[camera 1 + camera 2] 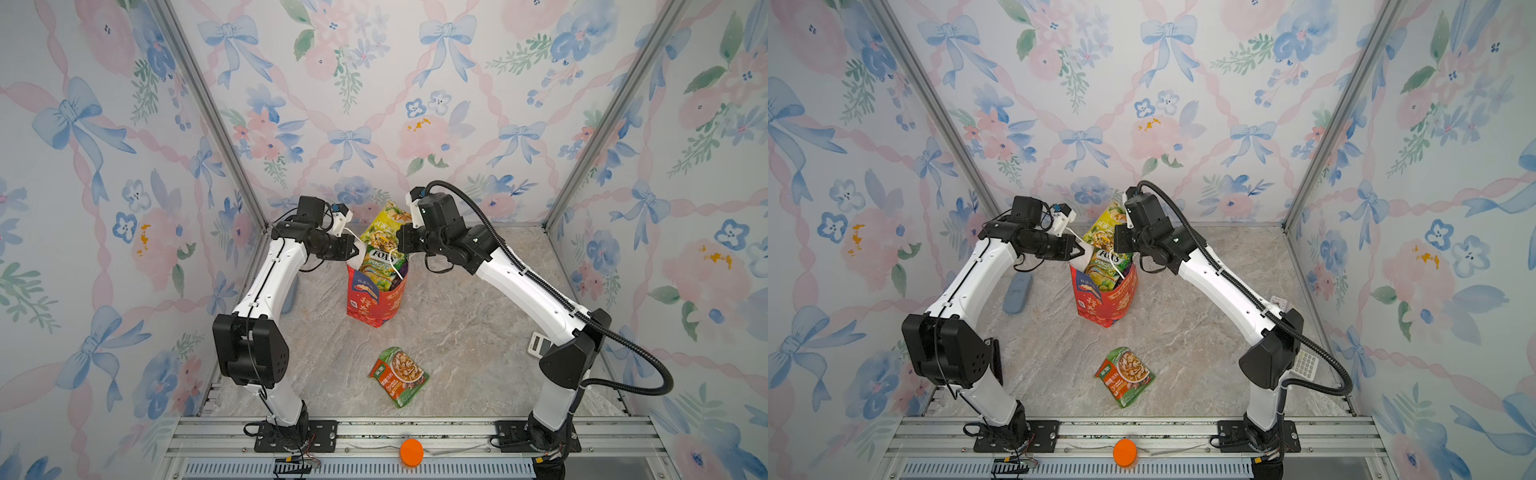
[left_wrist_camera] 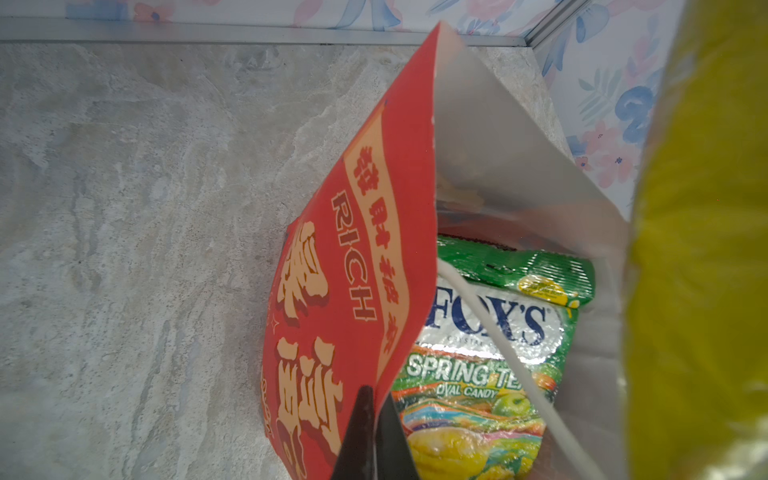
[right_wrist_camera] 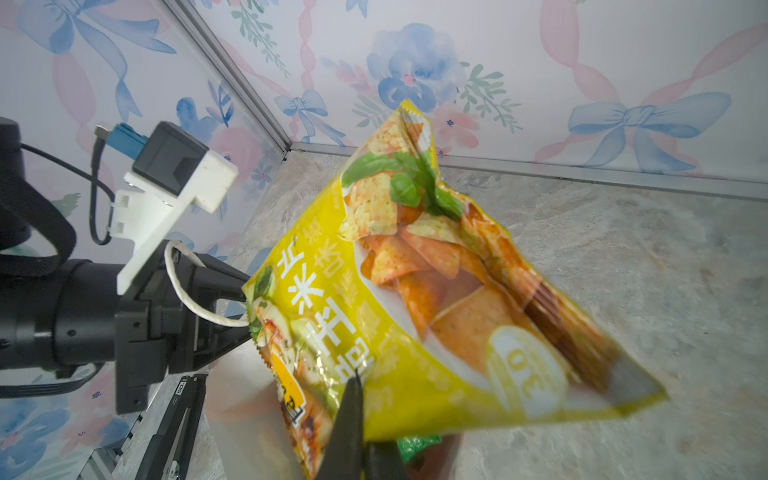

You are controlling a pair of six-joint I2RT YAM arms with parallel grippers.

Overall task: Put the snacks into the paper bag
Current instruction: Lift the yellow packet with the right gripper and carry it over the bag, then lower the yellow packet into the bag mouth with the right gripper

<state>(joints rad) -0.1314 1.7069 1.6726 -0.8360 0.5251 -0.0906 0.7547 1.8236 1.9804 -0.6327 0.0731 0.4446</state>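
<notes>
Left pincer (image 2: 374,411) clamped on rim of upright red paper carrier bag (image 1: 376,305), middle of table (image 1: 465,340). Right pincer (image 3: 362,415) clamped on yellow crinkly chip packet (image 3: 415,299); we see it above bag mouth. Green FOX'S candy packet (image 2: 490,345) inside bag; green-orange foil packet (image 1: 399,376) flat on table, nearer.

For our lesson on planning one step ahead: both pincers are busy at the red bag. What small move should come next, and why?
Probably lower the right pincer so the yellow packet slides deeper into the paper bag. The packet stands mostly above the mouth, while the left pincer pinches the rim, holding it open.
</notes>
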